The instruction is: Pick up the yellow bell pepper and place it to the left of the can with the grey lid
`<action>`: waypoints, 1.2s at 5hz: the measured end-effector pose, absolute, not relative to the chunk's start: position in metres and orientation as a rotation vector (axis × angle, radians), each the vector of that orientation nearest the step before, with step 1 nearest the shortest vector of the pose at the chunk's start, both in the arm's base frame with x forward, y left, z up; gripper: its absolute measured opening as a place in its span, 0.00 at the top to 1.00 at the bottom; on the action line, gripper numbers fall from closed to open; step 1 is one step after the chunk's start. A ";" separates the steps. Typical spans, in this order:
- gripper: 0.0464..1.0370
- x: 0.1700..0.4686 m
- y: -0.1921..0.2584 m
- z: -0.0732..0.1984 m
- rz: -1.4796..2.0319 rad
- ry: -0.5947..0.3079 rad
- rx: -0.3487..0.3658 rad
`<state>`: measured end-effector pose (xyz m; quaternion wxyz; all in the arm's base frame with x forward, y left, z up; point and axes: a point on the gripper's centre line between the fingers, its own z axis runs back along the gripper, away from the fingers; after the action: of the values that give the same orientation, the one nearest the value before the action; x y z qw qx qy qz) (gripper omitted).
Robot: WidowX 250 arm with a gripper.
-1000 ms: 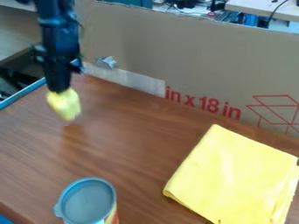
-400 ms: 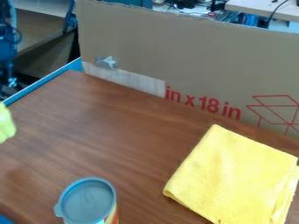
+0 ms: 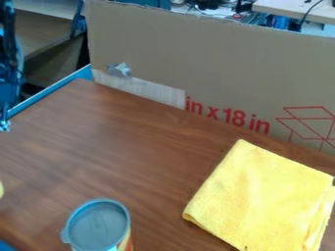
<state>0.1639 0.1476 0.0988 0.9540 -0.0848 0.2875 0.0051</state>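
Yellow object (image 3: 1,189), apparently at the jaws

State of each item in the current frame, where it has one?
Yellow cloth: folded, lying flat.
Cylindrical can with orange on its side: upright, closed.
Round grey-blue plastic lid: on the can.
Brown cardboard sheet: standing upright.
Small yellow object at the left edge: mostly cut off, state cannot be told.
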 end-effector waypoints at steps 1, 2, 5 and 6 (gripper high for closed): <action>0.95 0.163 0.127 0.082 -0.071 0.608 -0.151; 0.95 0.161 0.120 0.076 -0.095 0.561 -0.093; 0.95 0.174 0.115 0.085 -0.116 0.442 -0.088; 0.95 0.185 0.113 0.088 -0.118 0.443 -0.088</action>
<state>0.1850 0.1135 0.0876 0.9729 -0.0434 0.2195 -0.0584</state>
